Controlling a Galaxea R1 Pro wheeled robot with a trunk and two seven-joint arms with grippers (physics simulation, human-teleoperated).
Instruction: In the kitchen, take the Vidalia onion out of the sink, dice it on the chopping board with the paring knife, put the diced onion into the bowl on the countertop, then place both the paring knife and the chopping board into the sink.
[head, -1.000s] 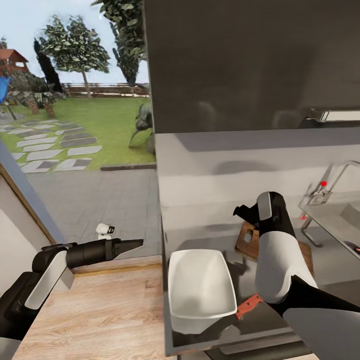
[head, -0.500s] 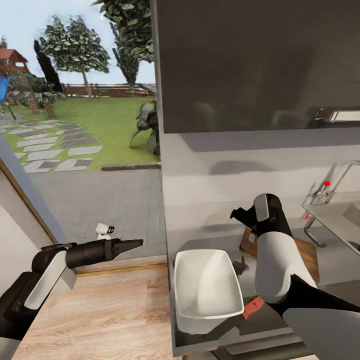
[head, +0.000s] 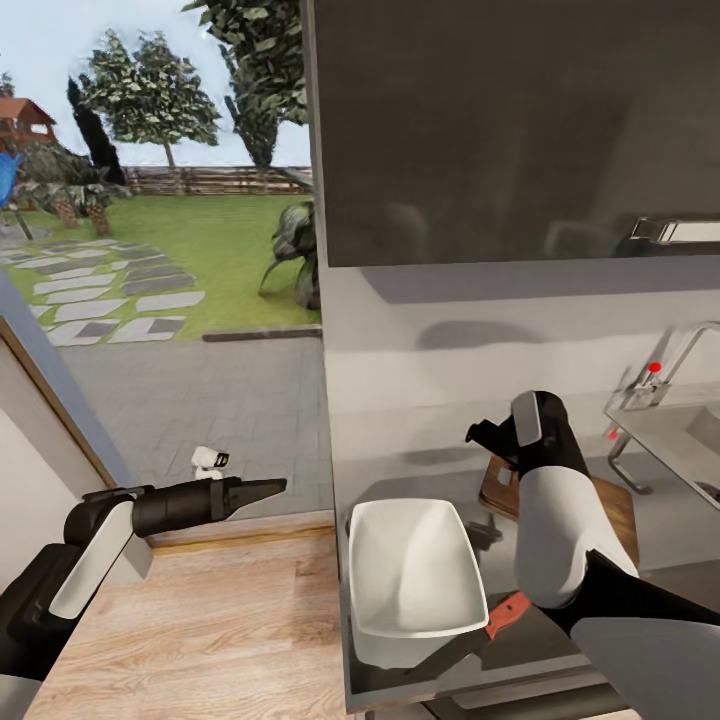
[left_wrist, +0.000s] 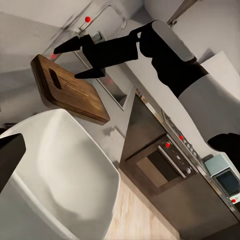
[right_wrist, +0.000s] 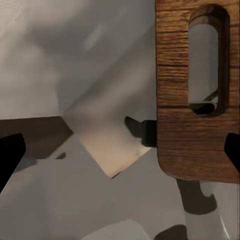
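Note:
The white bowl (head: 415, 580) (left_wrist: 60, 165) sits on the grey countertop (head: 420, 470) near its left end. Behind it lies the brown chopping board (head: 612, 503) (left_wrist: 70, 90) (right_wrist: 195, 90), partly hidden by my right arm. My right gripper (head: 482, 436) (left_wrist: 75, 61) (right_wrist: 120, 152) hovers open and empty over the board's slotted end. The paring knife (head: 505, 613), red-handled, lies by the bowl's front right corner. My left gripper (head: 275, 487) (left_wrist: 120, 150) is open, off the counter's left end, aimed at the bowl. The sink (head: 672, 440) is at the right edge. The onion is out of view.
A chrome faucet (head: 662, 375) with a red knob stands by the sink. A dark wall cabinet (head: 500, 120) hangs above the counter. Left of the counter edge are wooden floor (head: 200, 620) and an opening onto a garden. An oven (left_wrist: 160, 165) sits under the counter run.
The counter, bowl and cabinet shifted a little to the right in the view a second ago. My right gripper has edged slightly right and down over the board's end. The left arm has not moved.

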